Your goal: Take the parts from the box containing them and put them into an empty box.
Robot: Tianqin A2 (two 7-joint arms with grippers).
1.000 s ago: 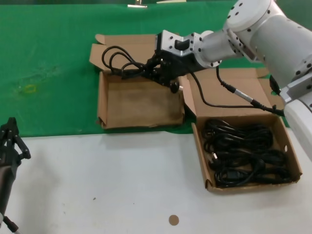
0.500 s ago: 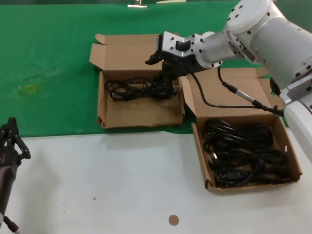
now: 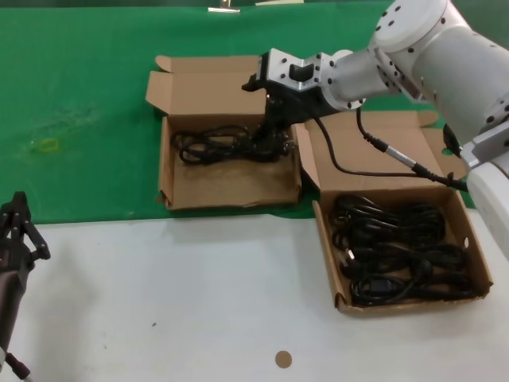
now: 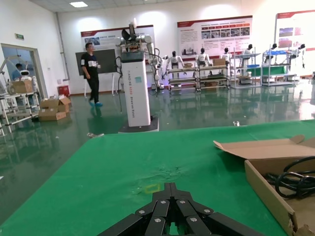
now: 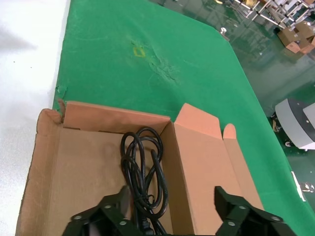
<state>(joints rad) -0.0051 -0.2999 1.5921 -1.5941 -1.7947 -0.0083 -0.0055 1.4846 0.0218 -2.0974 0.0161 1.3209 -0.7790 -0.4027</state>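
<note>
Nearest, our left gripper point(image 3: 14, 231) idles at the white table's point(image 3: 199, 302) left edge; its fingers are shut. At near right, the shallow brown cardboard box with a neat front wall point(image 3: 402, 304) holds black coiled cable bundles point(image 3: 402, 251). Farther left, on green cloth point(image 3: 79, 95), one bundle point(image 3: 227, 146) lies in the ragged-edged cardboard box point(image 3: 169, 171). Above it, our right gripper point(image 3: 269, 119) hovers, fingers point(image 5: 235, 206) about half open, holding nothing.

green cloth point(image 3: 87, 95) | white tabletop point(image 3: 175, 294) | glossy hall floor point(image 4: 74, 132) | wall posters point(image 4: 214, 34)
</note>
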